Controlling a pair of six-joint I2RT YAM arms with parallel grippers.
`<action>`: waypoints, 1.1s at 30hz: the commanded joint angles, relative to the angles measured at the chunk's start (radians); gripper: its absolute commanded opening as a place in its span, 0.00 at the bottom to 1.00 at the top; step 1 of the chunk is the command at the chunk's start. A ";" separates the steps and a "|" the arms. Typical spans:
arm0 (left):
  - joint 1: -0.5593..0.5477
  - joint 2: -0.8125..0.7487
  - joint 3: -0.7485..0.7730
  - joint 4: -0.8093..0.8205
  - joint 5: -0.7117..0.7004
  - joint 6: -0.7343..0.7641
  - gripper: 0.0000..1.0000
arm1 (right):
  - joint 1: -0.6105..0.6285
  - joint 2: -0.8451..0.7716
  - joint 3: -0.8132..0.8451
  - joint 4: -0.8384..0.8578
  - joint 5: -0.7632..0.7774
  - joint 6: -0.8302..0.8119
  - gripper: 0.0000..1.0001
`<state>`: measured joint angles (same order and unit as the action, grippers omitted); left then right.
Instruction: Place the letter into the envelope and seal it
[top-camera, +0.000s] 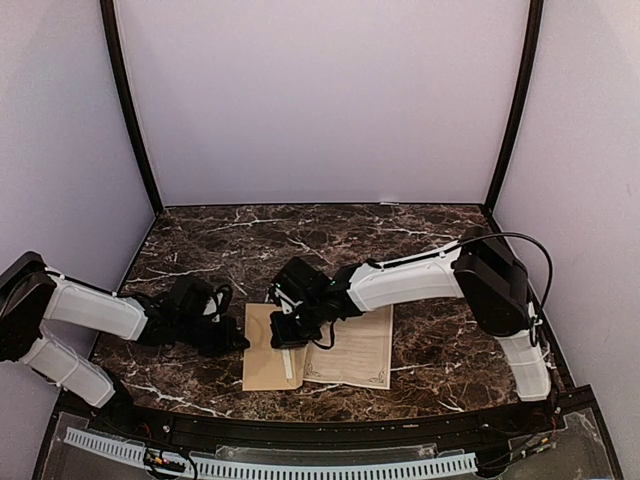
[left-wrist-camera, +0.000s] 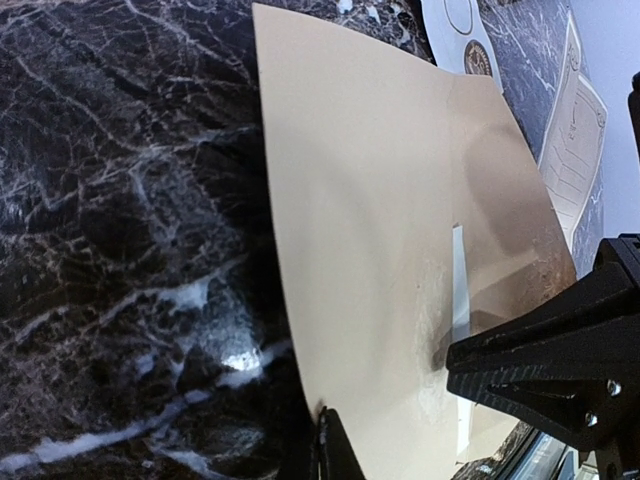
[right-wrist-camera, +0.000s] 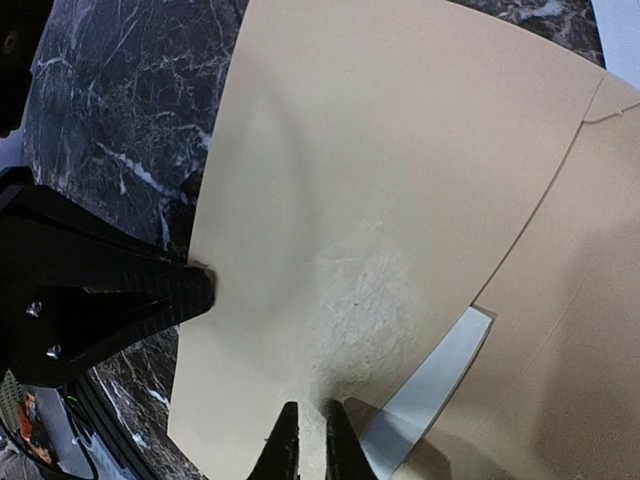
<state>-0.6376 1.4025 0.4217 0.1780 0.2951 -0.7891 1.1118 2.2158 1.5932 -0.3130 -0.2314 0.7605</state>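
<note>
Tan kraft envelope (top-camera: 262, 352) on dark marble worktop (top-camera: 200, 240), with ornate-bordered letter (top-camera: 355, 350) just beside it on the right. Left gripper (top-camera: 238, 343) closed, seemingly nipping its left edge. Right gripper (top-camera: 288, 340) narrowed almost shut, tips down on the paper beside the white strip (right-wrist-camera: 430, 390).

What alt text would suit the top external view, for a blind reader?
Two white-and-black robot arms meet over a tan envelope lying near the front of a dark marble table: the left fingers at its left edge, the right fingers above its middle. A cream letter with an ornate border lies beside it on the right.
</note>
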 joint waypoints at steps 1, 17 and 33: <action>-0.002 -0.012 -0.025 -0.095 -0.034 0.019 0.00 | 0.006 -0.086 -0.002 -0.013 0.040 -0.014 0.14; -0.002 -0.237 -0.033 -0.373 -0.139 0.026 0.01 | -0.237 -0.594 -0.480 0.033 0.172 -0.066 0.60; 0.104 -0.321 0.341 -0.597 -0.129 0.269 0.83 | -0.524 -0.713 -0.900 0.421 -0.068 -0.103 0.70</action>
<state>-0.6064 1.0885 0.6518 -0.3489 0.1211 -0.6476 0.6224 1.5208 0.7376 -0.0422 -0.2310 0.6804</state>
